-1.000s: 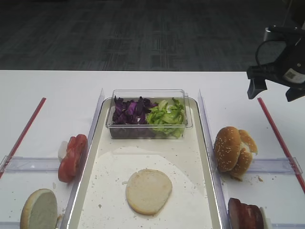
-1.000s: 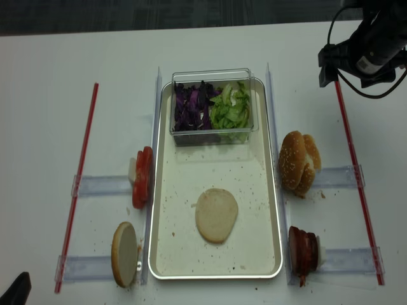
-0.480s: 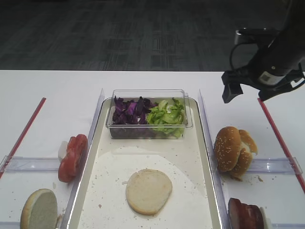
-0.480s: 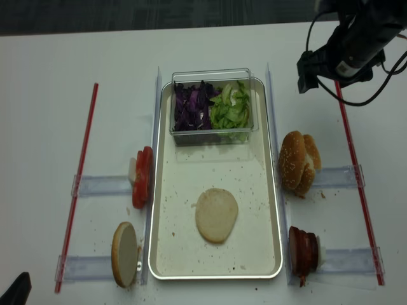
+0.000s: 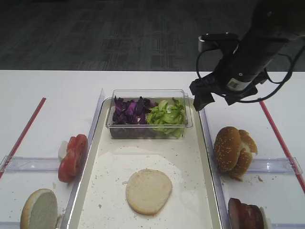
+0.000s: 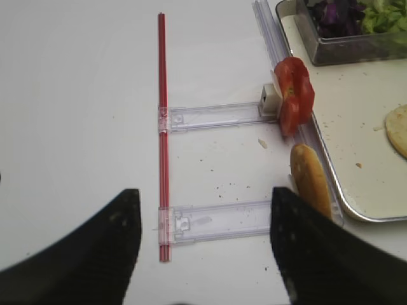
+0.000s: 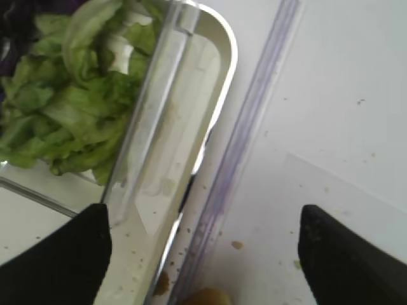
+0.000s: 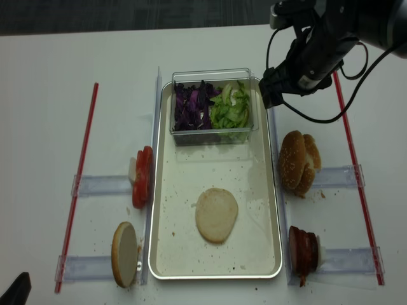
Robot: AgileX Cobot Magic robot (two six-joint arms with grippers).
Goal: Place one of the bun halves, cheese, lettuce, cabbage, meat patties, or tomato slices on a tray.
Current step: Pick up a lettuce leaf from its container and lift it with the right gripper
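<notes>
In the exterior high view your right gripper (image 5: 206, 98) hangs beside the clear tub's (image 5: 148, 113) far right corner; one pale bun half (image 5: 148, 191) lies on the tray (image 5: 194, 157). Right wrist view: its fingers (image 7: 63, 264) stand wide apart, empty, near the lettuce (image 7: 70, 108). Left wrist view: your left gripper (image 6: 203, 244) stands spread, empty, above the table (image 6: 76, 95), tomato slices (image 6: 294, 95) far right.

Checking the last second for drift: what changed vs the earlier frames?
The right gripper swung in from the table's far right edge toward the middle; it now hangs open and empty just right of the clear tub, near the lettuce. Nothing was gripped or released. The bun half on the tray, the other food and the left gripper stayed put.
</notes>
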